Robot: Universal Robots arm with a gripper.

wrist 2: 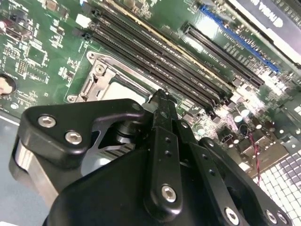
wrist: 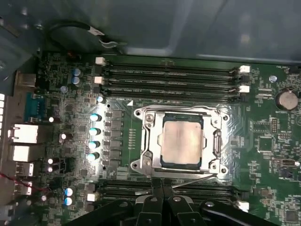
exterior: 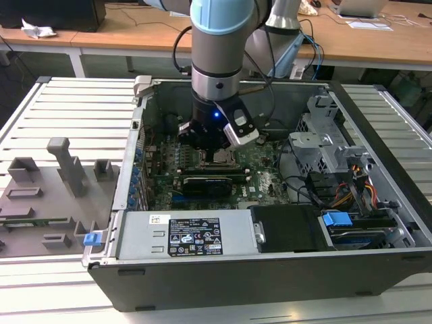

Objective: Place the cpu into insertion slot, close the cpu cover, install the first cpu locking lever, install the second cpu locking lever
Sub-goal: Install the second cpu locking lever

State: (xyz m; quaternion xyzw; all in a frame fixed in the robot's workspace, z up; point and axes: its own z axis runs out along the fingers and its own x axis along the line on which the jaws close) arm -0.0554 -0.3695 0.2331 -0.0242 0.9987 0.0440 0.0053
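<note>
On a slatted grey bench, an open computer case [exterior: 270, 270] holds the green motherboard [wrist: 56, 94], where the cpu [wrist: 182, 142] lies seated in the insertion slot [wrist: 146, 117] with the cpu cover [wrist: 217, 141] closed flat around it, and the gripper [wrist: 162, 186] hovers just beside the socket's edge, fingers pressed together, holding nothing.

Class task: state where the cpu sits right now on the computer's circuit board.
In the first wrist view the cpu lies flat in the insertion slot, framed by the silver cpu cover, between the two banks of long black memory slots.
</note>
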